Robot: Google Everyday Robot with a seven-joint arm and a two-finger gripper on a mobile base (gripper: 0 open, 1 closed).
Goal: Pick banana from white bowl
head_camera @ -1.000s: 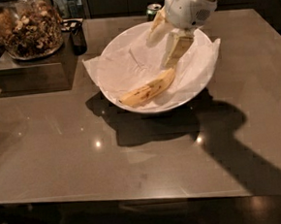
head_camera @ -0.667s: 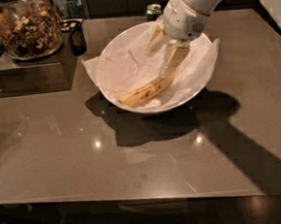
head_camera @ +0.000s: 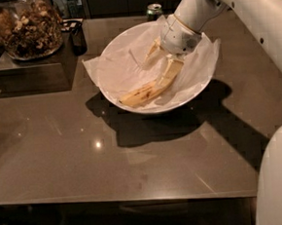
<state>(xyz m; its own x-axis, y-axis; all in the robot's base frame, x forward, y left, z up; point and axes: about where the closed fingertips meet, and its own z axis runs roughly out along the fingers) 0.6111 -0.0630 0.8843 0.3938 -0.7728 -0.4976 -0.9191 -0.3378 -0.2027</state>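
Observation:
The white bowl [head_camera: 125, 40], lined with crinkled white paper, stands at the back middle of the brown table. The yellow speckled banana [head_camera: 142, 93] lies in the bowl's front part, curved from lower left to upper right. My gripper [head_camera: 160, 64] reaches into the bowl from the upper right, just above the banana's right end. Its pale fingers are spread apart: one finger [head_camera: 170, 73] lies along the banana's right end, the other [head_camera: 151, 52] points toward the bowl's middle. Nothing is held between them.
A glass jar of nuts [head_camera: 24, 26] stands on a dark box [head_camera: 25, 70] at the back left, with a dark cup [head_camera: 77, 36] beside it. A green can [head_camera: 154, 10] stands behind the bowl. My white arm [head_camera: 277, 172] fills the right edge.
The gripper has moved down and left, deeper into the bowl, to the banana's right end. More of the arm now shows at the right. Banana and bowl have not moved.

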